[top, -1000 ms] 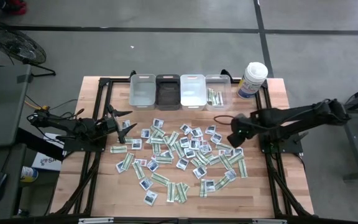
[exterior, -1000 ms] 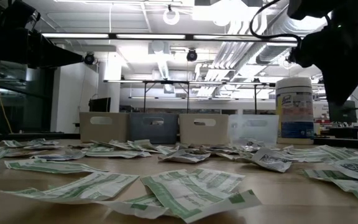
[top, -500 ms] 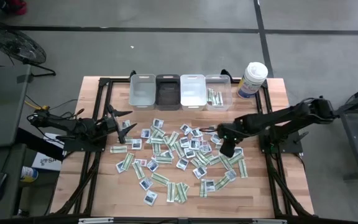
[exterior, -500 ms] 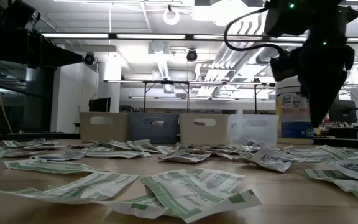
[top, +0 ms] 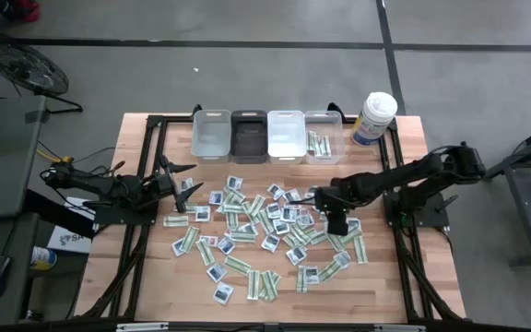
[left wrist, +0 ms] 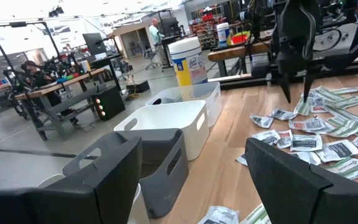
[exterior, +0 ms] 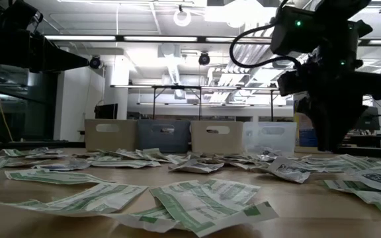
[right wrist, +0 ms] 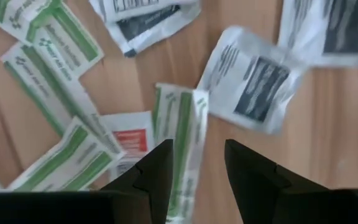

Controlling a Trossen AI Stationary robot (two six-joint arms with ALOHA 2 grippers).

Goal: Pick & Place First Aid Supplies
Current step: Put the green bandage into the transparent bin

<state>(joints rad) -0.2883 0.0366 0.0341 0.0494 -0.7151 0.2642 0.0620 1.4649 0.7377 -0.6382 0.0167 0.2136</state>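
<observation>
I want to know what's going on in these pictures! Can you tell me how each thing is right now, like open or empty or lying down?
Left gripper: open, holding nothing, waiting at the table's left edge.
Right gripper: open, empty, pointing down over the packets.
Small flat paper packets: lying scattered on the wooden table.
Clear plastic bin: holds a few green-and-white packets.
Light grey bin, dark grey bin, white bin: look empty.
Tall white canister with blue label: upright, lid on.

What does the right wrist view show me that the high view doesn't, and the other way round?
Only the right wrist view: the right hand open just above a green-and-white strip packet, and a packet with a red mark.
Only the high view: four bins, the canister, and the left hand waiting at the pile's left edge.
Both: packets scattered on the wooden table.
</observation>
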